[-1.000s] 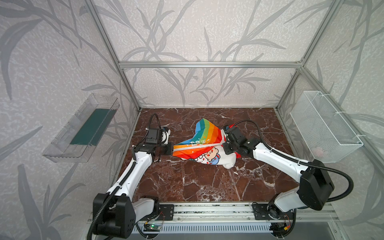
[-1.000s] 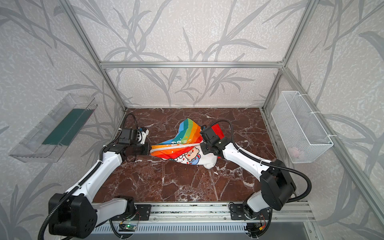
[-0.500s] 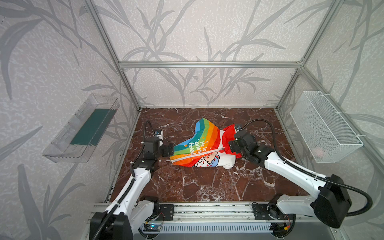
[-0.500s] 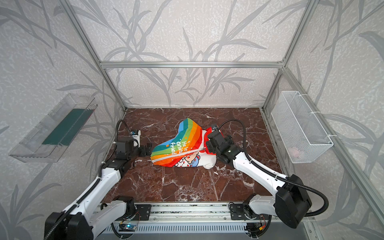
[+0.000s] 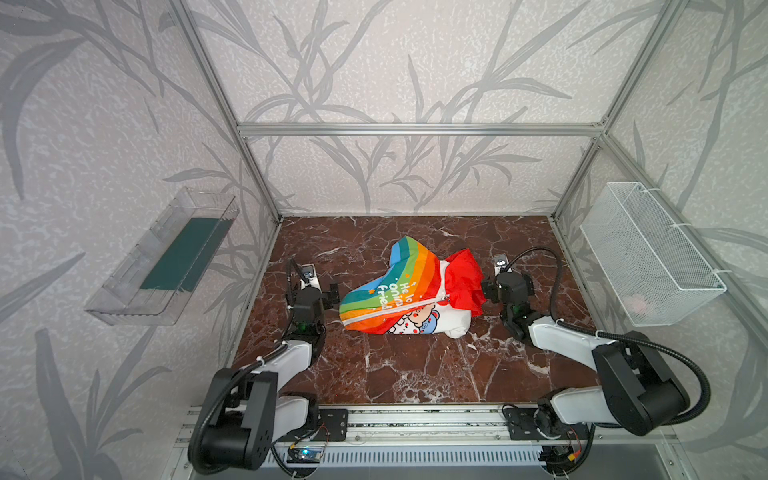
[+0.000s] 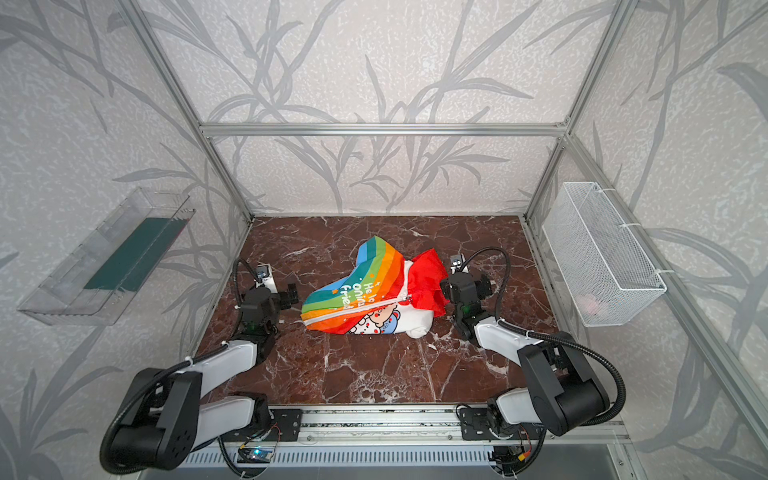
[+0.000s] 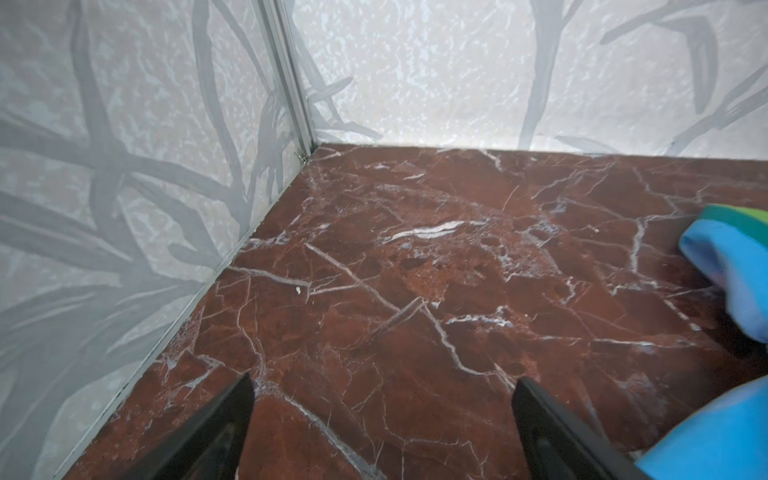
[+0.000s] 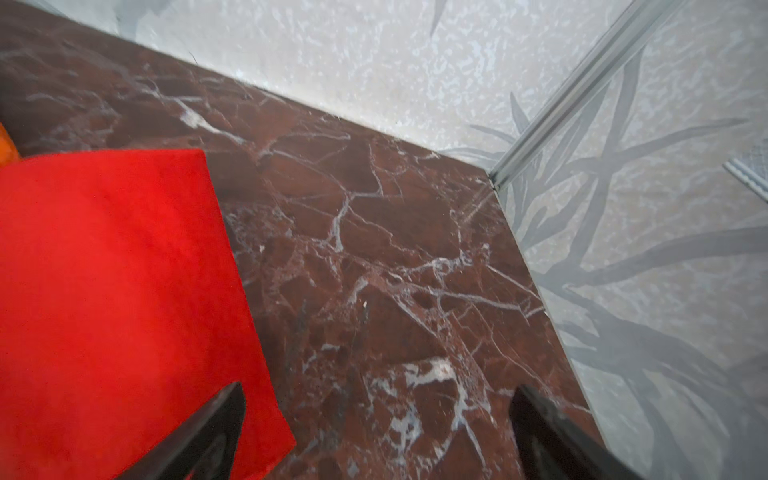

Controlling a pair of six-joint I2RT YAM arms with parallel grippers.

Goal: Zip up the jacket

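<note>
The jacket lies crumpled mid-table, rainbow panel up, cartoon print at its near edge and red hood on the right. Its white zipper runs as one joined line from the hem to near the hood. My left gripper stands open just left of the hem, apart from it. My right gripper stands open beside the hood. Between the left gripper fingers only marble shows, with a blue sleeve alongside. The right gripper is empty, one finger over the hood.
A clear plastic tray hangs on the left wall and a white wire basket on the right wall. Aluminium frame posts and papered walls close the marble table on three sides. A rail runs along the front edge.
Both grippers have opened, let go of the jacket and drawn back to its left and right. The jacket has settled onto the table.
</note>
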